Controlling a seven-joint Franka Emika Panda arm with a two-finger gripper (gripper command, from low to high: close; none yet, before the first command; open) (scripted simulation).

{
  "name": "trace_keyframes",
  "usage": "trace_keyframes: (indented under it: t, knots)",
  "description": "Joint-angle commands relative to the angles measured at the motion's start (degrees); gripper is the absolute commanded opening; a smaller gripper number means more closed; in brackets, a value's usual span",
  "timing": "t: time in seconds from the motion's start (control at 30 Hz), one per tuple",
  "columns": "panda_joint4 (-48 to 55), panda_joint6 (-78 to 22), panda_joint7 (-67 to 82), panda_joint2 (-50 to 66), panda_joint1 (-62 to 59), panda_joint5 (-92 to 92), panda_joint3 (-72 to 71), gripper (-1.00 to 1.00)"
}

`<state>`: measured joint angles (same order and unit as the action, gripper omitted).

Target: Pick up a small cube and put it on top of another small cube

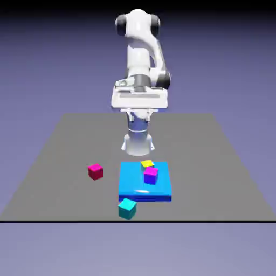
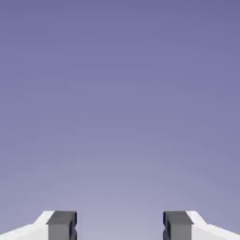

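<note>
Crimson-pink all over, the small cube [image 1: 96,172] sits on the bench [image 1: 59,188] at the exterior view's left, apart from the blue block [image 1: 129,183], perhaps so it can be grasped from any side. The end effector [image 2: 120,226] is open with nothing between its tips, raised above the bench, probably to keep the approach free. A purple-sided cube [image 1: 151,176] and a yellow-topped cube [image 1: 147,164] appear over the block; the teal cube [image 1: 127,208] lies at its near side.

Bare surface [image 1: 59,199] lay around the crimson-pink cube [image 1: 96,172], giving access from every side. The yellow-topped cube [image 1: 147,165] and purple cube [image 1: 151,176] crowded each other on the blue block [image 1: 131,180]; the teal cube [image 1: 127,208] obstructed its front.
</note>
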<state>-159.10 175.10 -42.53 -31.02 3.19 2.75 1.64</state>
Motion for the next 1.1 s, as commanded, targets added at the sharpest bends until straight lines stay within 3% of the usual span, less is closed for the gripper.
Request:
trace_keyframes:
  t: [0.0,1.07]
  knots:
    - [0.5,-0.5,-0.5,1.5,1.4,2.1,1.9,0.00]
    - [-0.2,-38.1,-21.4,48.2,35.6,62.4,68.3,0.00]
